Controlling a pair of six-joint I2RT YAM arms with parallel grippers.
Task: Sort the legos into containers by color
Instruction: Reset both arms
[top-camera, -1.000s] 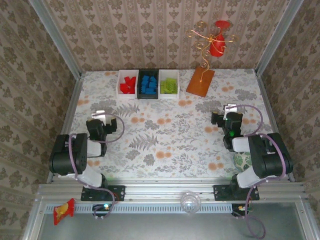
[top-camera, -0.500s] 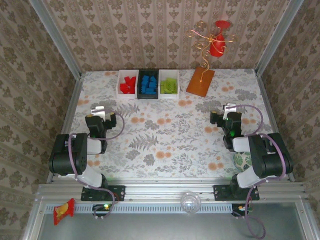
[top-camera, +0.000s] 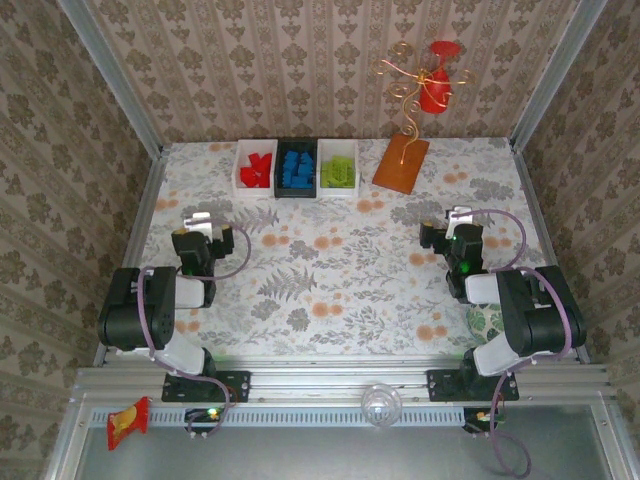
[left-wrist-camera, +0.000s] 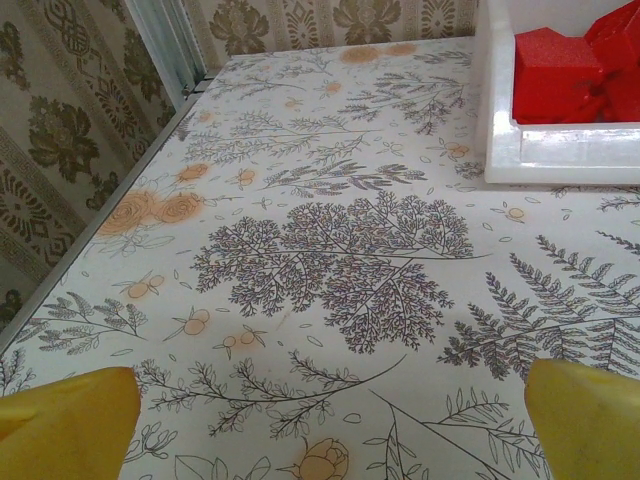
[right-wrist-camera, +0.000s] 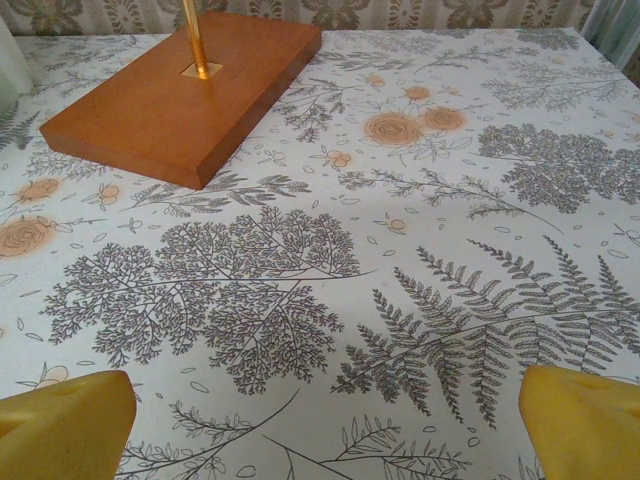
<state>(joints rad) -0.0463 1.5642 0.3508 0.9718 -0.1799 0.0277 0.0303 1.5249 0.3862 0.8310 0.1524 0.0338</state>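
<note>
Three containers stand side by side at the back of the table: a white bin (top-camera: 256, 168) with red legos (top-camera: 257, 167), a black bin (top-camera: 296, 167) with blue legos (top-camera: 296, 169), and a white bin (top-camera: 338, 168) with lime green legos (top-camera: 338, 171). My left gripper (top-camera: 198, 224) hovers low at the table's left, open and empty, well short of the bins. The left wrist view has the red-filled bin (left-wrist-camera: 520, 160) at its top right with red legos (left-wrist-camera: 575, 70) inside. My right gripper (top-camera: 452, 219) sits at the right, open and empty, its yellow fingertips (right-wrist-camera: 60, 425) wide apart over bare cloth.
An orange wooden board (top-camera: 401, 163) with a gold wire stand and red ornament (top-camera: 437, 88) rises at the back right; the board (right-wrist-camera: 185, 95) lies ahead of my right gripper. Metal frame rails edge the table. A patterned cup (top-camera: 487, 322) sits by the right arm's base.
My left gripper moved slightly forward, away from the arm's base, then held still. The right arm stayed put.
</note>
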